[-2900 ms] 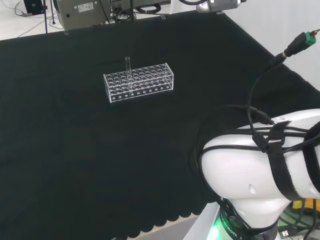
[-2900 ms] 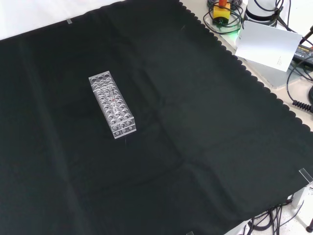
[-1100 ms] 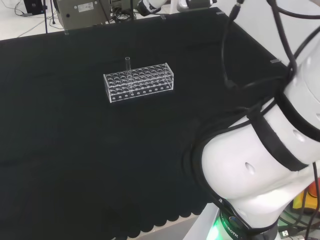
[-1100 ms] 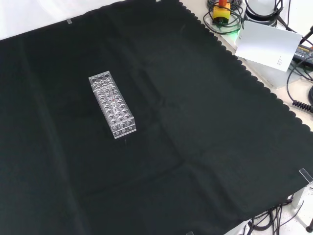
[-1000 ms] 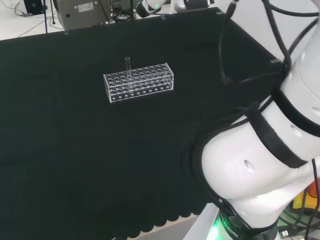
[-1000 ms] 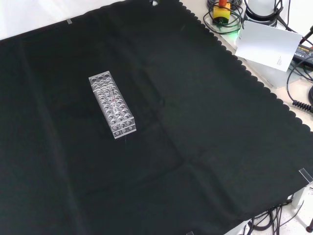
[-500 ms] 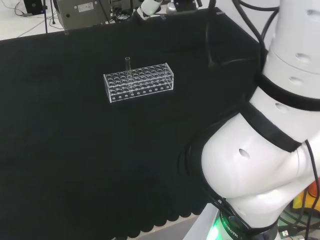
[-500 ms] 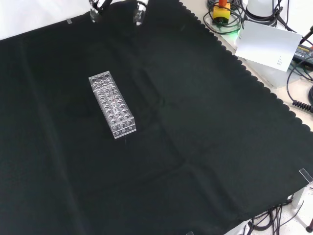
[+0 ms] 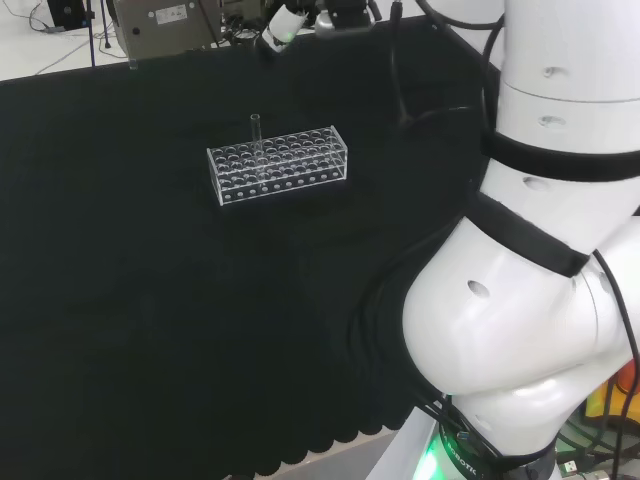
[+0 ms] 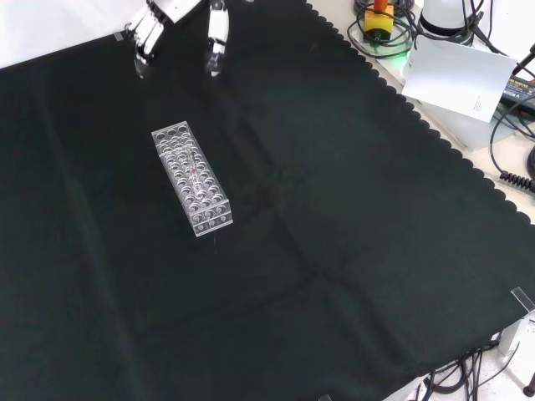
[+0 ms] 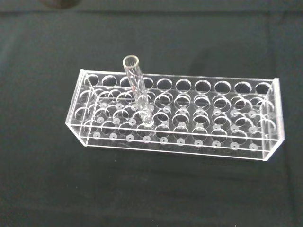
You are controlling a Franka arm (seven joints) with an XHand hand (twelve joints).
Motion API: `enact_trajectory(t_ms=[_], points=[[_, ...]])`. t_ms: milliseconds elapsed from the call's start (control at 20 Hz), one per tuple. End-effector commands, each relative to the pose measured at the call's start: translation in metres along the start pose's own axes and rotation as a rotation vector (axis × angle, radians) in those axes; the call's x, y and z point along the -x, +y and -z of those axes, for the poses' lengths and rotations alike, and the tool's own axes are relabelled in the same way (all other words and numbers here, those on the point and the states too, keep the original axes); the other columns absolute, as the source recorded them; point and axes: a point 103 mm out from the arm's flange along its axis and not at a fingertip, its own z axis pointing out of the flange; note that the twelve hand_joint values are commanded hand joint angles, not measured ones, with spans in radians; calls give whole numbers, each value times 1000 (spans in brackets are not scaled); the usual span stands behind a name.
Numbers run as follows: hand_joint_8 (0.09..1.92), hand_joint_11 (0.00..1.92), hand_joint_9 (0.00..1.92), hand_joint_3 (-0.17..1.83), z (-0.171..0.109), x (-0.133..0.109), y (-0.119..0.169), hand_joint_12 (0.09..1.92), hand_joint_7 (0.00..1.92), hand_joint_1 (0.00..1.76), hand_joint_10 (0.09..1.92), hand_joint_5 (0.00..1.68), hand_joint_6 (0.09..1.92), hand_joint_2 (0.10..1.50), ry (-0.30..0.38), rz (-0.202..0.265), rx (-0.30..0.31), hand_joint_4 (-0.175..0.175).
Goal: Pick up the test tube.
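1 clear test tube [image 11: 138, 90] stands in 1 clear rack [image 11: 176, 116] on the black cloth [image 10: 351, 217]. The rack sits at the upper left of centre in the head view and the front view. The tube is upright, long axis vertical, open mouth up, nearer the middle of the rack than its ends. At the top left of the front view, 1 hand [image 10: 171, 21] hangs above the cloth, apart from the rack, fingers [image 10: 216, 38] spread and straight, grasping nothing.

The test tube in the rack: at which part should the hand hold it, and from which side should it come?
Probably the bare upper part of the test tube, which stands upright above the clear rack. The lower part sits inside the rack. The hand would best come from above and pinch it, then lift straight up.
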Motion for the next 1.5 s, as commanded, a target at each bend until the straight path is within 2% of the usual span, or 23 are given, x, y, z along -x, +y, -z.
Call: enact_trajectory(t_ms=[50, 200, 300, 500, 650, 950, 1500], points=[[910, 117, 284, 270, -23, -7, 31, 1585, 347, 759, 974, 372, 117, 873, 2, 14, -59, -124], [913, 144, 314, 287, -31, -9, 44, 1573, 386, 768, 965, 391, 146, 865, 0, 15, -63, -130], [912, 189, 367, 316, -35, -10, 51, 1556, 433, 778, 946, 401, 223, 849, -8, 15, -40, -135], [910, 324, 524, 431, -44, -13, 64, 1498, 581, 916, 898, 420, 695, 761, -42, 13, -5, -142], [909, 407, 626, 541, -49, -17, 73, 1456, 669, 1001, 860, 485, 873, 696, -57, 11, -3, -142], [919, 456, 682, 603, -59, -23, 89, 1441, 728, 1039, 850, 542, 930, 665, -62, 23, -20, -140], [919, 468, 701, 640, -81, -31, 109, 1433, 726, 1043, 840, 554, 949, 654, -70, 31, -97, -138]])
